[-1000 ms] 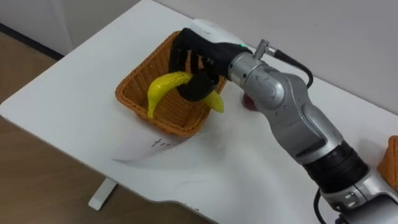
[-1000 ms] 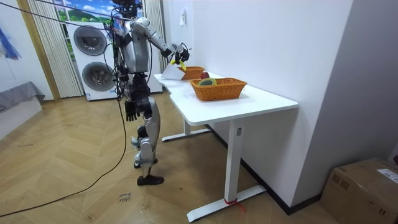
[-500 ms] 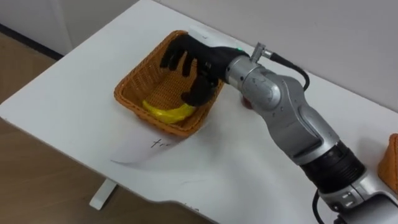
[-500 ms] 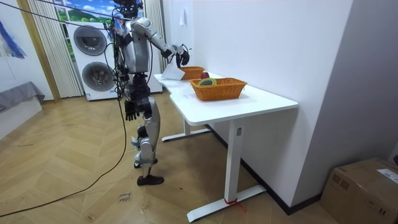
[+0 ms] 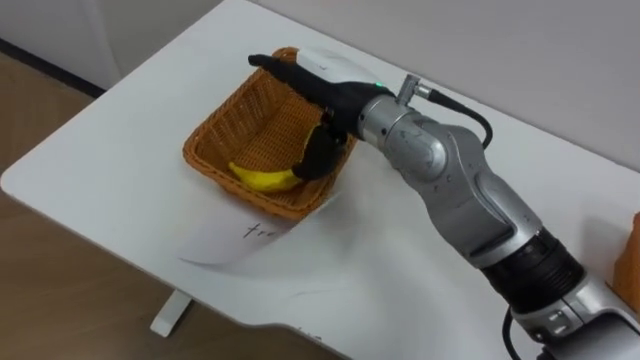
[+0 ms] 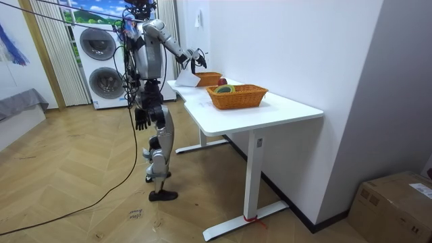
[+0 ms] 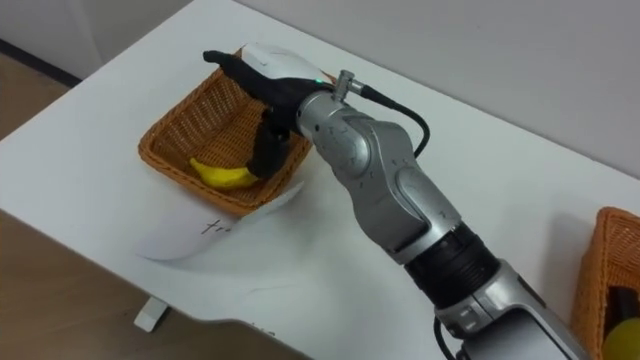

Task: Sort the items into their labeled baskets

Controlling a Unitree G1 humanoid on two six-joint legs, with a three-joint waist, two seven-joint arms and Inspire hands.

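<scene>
One banana lies on the floor of the wicker basket, against its near wall, on its side. This basket stands towards the left end of the white table.

Right hand: held above the basket's far right part, reaching in from the right. Its fingers are straight and held together, pointing left over the far rim. The thumb points down into the basket, just beside the right end of the banana. Whether the thumb touches the fruit cannot be told. The hand grips nothing.

Left hand: seen in the room view hanging by the robot's hip, well apart from the table. Too small there to tell how its fingers are set.

Paper sheet: white, with handwriting, lying on the table at the near side of the basket. Its far edge runs under the basket's near rim and its right edge curls upward.

Second basket: wicker, at the right edge of the right eye view, well apart from the first. Something dark and something yellow lie in it, which cannot be identified.

Position: the room view shows the robot standing upright at the far end of the table, with stacked washing machines behind it.
</scene>
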